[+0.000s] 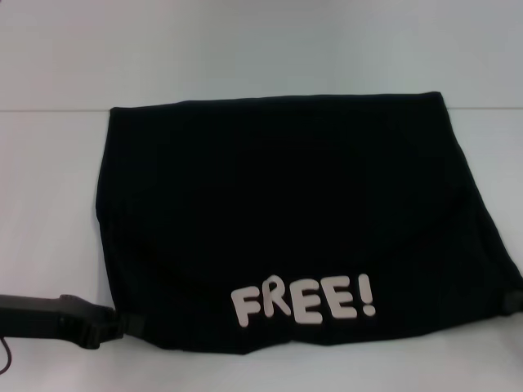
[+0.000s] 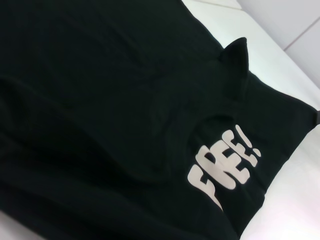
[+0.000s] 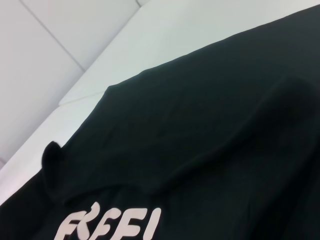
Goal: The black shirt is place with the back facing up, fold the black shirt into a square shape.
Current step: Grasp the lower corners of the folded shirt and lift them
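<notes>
Black shirt (image 1: 286,229) spread on the white table (image 1: 49,204), already folded to a wide rectangle, white "FREE!" print (image 1: 304,304) facing up near the near edge, which does not match the plain back the task describes

Left gripper (image 1: 114,324) at the shirt's near-left corner, tip touching the hem or tucked under it; shut, likely pinching a thin layer of cloth. Right gripper (image 1: 513,299) barely showing at the frame edge by the near-right corner, likewise closed

Print sits between the two grippers, closer to the left one. Small peak of fabric (image 2: 235,55) standing up in the left wrist view, a different bump (image 3: 52,155) in the right wrist view, looks like a pinched or lifted corner, though by which gripper is unclear

Judging the step: mid-fold, both arms set at the near corners for a fold away from the body toward the far edge

Next move likely needs: confirmed grip on both corners, equal lift, matched travel so the near hem lands parallel on the far hem. Uneven pull would skew the square
</notes>
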### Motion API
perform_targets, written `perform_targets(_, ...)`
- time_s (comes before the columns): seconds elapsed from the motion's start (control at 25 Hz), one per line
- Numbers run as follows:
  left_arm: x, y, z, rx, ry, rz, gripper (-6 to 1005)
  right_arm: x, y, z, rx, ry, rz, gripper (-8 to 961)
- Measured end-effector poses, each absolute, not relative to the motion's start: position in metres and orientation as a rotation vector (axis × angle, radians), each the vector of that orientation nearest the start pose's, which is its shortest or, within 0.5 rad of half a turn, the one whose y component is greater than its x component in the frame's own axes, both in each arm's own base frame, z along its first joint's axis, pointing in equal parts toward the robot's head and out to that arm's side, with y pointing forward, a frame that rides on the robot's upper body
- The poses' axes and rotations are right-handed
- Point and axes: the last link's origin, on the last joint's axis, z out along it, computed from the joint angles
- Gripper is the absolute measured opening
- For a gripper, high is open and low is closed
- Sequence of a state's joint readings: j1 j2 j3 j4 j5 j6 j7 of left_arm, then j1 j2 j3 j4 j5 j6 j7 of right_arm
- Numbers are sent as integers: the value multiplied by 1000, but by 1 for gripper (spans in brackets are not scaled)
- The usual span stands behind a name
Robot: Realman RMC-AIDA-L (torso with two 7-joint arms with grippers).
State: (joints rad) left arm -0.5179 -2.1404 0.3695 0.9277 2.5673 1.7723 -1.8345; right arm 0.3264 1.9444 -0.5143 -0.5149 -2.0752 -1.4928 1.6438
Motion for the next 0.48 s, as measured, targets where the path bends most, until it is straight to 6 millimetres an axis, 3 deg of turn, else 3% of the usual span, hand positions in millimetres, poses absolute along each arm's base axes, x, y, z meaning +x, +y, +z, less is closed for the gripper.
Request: perform_targets(0.48,-318,271,44,-2651,-1375,-294,17,392,230,68,-2314,1369,649,35)
